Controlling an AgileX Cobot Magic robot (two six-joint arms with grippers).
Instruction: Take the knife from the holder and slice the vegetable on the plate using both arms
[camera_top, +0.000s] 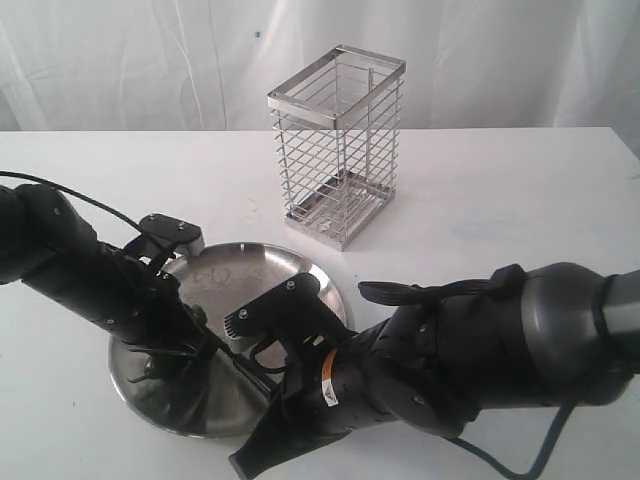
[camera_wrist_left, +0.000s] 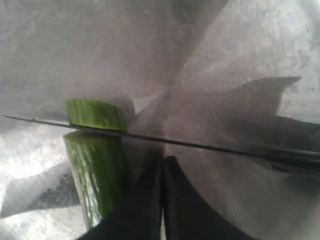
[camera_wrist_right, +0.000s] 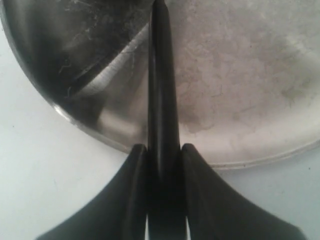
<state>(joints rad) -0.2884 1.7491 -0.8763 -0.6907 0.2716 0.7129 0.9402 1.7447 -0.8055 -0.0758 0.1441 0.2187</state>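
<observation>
The plate (camera_top: 250, 265) lies on the white table at front left, and the vegetable (camera_wrist_left: 95, 175), a glossy green piece, rests on it. The knife (camera_wrist_left: 200, 145) crosses the vegetable, its thin dark blade set between the main piece and a short end slice (camera_wrist_left: 97, 114). My left gripper (camera_wrist_left: 162, 161) is shut, with the vegetable right beside its fingers. My right gripper (camera_wrist_right: 162, 148) is shut on the knife's black handle (camera_wrist_right: 161, 75) at the plate's near rim (camera_wrist_right: 240, 162). In the exterior view the blade (camera_top: 240, 362) runs from the right gripper (camera_top: 270, 400) toward the left gripper (camera_top: 185, 345).
The wire holder (camera_top: 336, 150) stands upright behind the plate, apart from both arms, and looks to have nothing in it. White table surface (camera_top: 500, 200) spreads to the right and back. A white cloth hangs behind.
</observation>
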